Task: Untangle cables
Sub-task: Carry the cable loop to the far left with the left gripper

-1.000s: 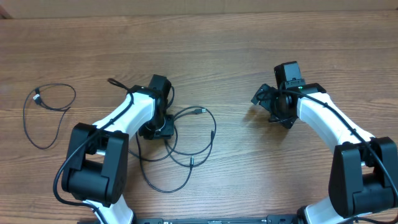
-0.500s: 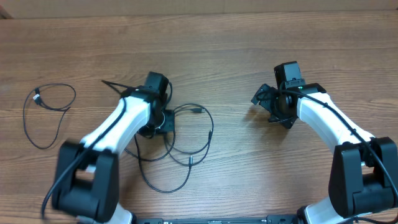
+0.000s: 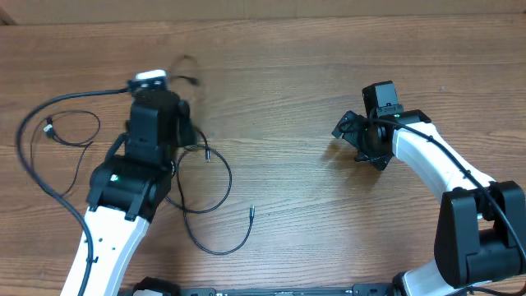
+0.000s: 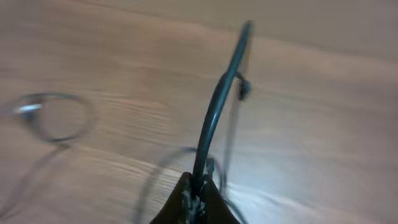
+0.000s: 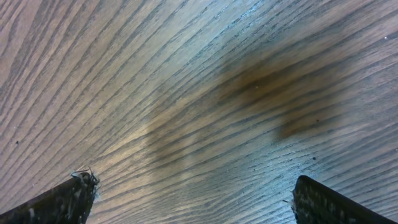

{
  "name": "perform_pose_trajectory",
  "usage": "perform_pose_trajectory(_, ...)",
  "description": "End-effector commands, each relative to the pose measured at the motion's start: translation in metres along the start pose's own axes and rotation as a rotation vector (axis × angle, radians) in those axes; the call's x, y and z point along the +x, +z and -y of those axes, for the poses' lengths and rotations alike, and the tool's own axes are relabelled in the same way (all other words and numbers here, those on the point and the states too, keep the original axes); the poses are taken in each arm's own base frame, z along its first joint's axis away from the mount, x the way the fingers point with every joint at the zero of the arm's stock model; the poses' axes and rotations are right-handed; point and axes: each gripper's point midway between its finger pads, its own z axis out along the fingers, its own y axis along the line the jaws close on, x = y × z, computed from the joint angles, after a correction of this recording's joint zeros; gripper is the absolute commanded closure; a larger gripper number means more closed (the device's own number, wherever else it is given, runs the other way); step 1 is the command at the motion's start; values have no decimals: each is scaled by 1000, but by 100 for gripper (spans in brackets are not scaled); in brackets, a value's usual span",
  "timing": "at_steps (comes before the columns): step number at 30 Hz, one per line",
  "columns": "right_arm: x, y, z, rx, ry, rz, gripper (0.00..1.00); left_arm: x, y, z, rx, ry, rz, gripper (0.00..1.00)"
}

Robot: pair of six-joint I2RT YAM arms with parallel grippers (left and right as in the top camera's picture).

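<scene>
Left tool: pressed together, pinching one cable; the grip is shown by the wrist view only.
Right tool: spread over the tabletop.
Cables: loops laid left of centre, seen overhead.

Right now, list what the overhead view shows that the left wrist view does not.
Overhead only: the open right gripper and a loose plug end lying on the table. Left wrist only: a close-up of the left gripper shut on the held cable. Both: the small separate cable loop at the left, and the table.
</scene>
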Motion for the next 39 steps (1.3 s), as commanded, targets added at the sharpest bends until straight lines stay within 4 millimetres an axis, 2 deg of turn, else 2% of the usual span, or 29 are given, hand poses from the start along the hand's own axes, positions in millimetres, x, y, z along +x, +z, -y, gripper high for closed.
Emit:
perform_pose_trajectory(1, -8, -9, -5, -19, -3, 33, 0, -27, -7, -68, -300, -180, 134, 96)
perform_pose_trajectory(3, -8, -9, -5, -19, -3, 33, 0, -32, -6, -90, -351, -250, 150, 96)
perform_pose_trajectory(7, -8, -9, -5, -19, -3, 33, 0, -32, -4, -158, -518, -403, 164, 96)
perform_pose_trajectory(11, -8, -9, -5, -19, -3, 33, 0, -16, 15, -193, -580, -461, 87, 96)
perform_pose_trajectory(13, -8, -9, -5, -19, -3, 33, 0, 0, 31, -210, -629, -472, 14, 96)
perform_pose_trajectory(19, -8, -9, -5, -19, -3, 33, 0, 57, 78, -242, -733, -471, -219, 96)
perform_pose_trajectory(20, -8, -9, -5, -19, -3, 33, 0, 70, 90, -242, -715, -478, -272, 96)
perform_pose_trajectory(24, -8, -9, -5, -19, -3, 33, 0, 99, 112, -239, -688, -479, -388, 95)
perform_pose_trajectory(27, -8, -9, -5, -19, -3, 33, 0, 116, 124, -237, -684, -472, -450, 89)
perform_pose_trajectory(28, -8, -9, -5, -19, -3, 33, 0, 120, 128, -235, -670, -476, -465, 80)
perform_pose_trajectory(30, -8, -9, -5, -19, -3, 33, 0, 123, 134, -226, -610, -487, -487, 50)
perform_pose_trajectory(31, -8, -9, -5, -19, -3, 33, 0, 123, 139, -216, -536, -467, -506, 39)
perform_pose_trajectory(32, -8, -9, -5, -19, -3, 33, 0, 122, 144, -205, -458, -448, -524, 35)
perform_pose_trajectory(34, -8, -9, -5, -19, -3, 33, 0, 121, 155, -159, -171, -412, -574, 29)
perform_pose_trajectory(35, -8, -9, -5, -19, -3, 33, 0, 119, 156, -145, -88, -398, -580, 27)
perform_pose_trajectory(36, -8, -9, -5, -19, -3, 33, 0, 113, 156, -131, -22, -386, -578, 14)
perform_pose_trajectory(37, -8, -9, -5, -19, -3, 33, 0, 109, 156, -130, -23, -383, -575, 0)
perform_pose_trajectory(39, -8, -9, -5, -19, -3, 33, 0, 93, 150, -134, -49, -371, -562, 0)
